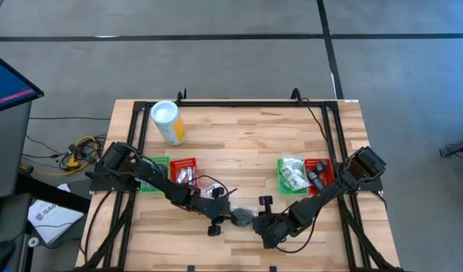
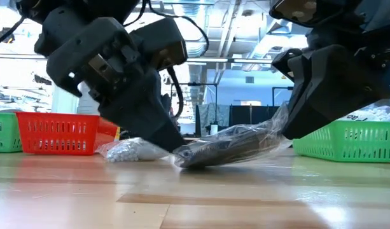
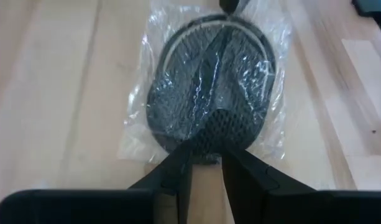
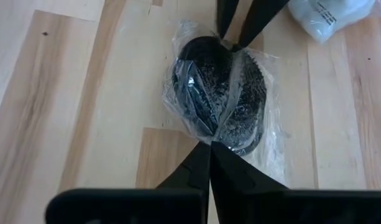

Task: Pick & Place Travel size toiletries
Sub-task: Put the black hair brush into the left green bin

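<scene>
Right gripper (image 4: 210,144) has its fingers pinched fully together on the clear wrap at one end of the black bagged disc (image 4: 218,93). Left gripper (image 3: 206,158) has its fingers only slightly apart, around the opposite end of the same disc (image 3: 209,81). The disc (image 1: 242,218) is tilted, its right end lifted off the table (image 1: 239,143), near the table's front edge, roughly mid-width, between the two grippers; in the low view its left end sits low on the wood w/ the wrap (image 2: 236,145) pulled up toward the right gripper's side.

Containers: on the left, a green tray (image 1: 157,175) and a red tray (image 1: 187,170) side by side; the red one holds pale packets, the green one is mostly hidden by the left arm. On the right, a second green tray (image 1: 291,174) holds white sachets, and the red tray beside it (image 1: 319,172) holds dark items, partly under the right arm.

Around: a white bagged packet (image 2: 128,150) lies on the table just beside the disc, close to the left gripper. A yellow cylinder w/ white top (image 1: 168,122) lies toward the back left, well apart.
</scene>
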Available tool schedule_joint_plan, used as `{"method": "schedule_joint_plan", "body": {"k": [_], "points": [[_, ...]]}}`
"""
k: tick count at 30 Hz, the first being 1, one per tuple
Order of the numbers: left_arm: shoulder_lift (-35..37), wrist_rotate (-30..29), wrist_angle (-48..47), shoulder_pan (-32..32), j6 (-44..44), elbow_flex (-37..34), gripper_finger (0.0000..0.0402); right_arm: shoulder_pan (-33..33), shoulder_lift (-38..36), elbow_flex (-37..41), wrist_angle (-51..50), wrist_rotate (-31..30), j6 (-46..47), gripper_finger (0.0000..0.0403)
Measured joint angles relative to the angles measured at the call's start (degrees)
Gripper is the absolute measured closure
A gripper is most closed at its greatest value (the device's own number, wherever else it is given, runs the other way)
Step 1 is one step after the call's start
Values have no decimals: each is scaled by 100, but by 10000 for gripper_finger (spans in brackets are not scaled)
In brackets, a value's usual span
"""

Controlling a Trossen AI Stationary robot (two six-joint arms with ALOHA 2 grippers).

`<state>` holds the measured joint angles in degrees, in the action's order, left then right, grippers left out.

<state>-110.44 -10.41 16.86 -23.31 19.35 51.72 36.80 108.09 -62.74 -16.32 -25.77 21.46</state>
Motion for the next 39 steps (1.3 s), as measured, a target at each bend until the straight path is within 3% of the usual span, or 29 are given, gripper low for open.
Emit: {"method": "schedule_joint_plan", "body": {"k": [10,30,39], "points": [[837,-482,-142,-1,-682,2,323,0,-432,2,-219,-57,-6,403],[2185,-650,-305,4,-2054,2,323,-437,-1549,2,-761,-488,-259,403],[2880,-1484,-864,4,-2364,2,323,-785,-2217,4,-703,-580,-614,403]]}}
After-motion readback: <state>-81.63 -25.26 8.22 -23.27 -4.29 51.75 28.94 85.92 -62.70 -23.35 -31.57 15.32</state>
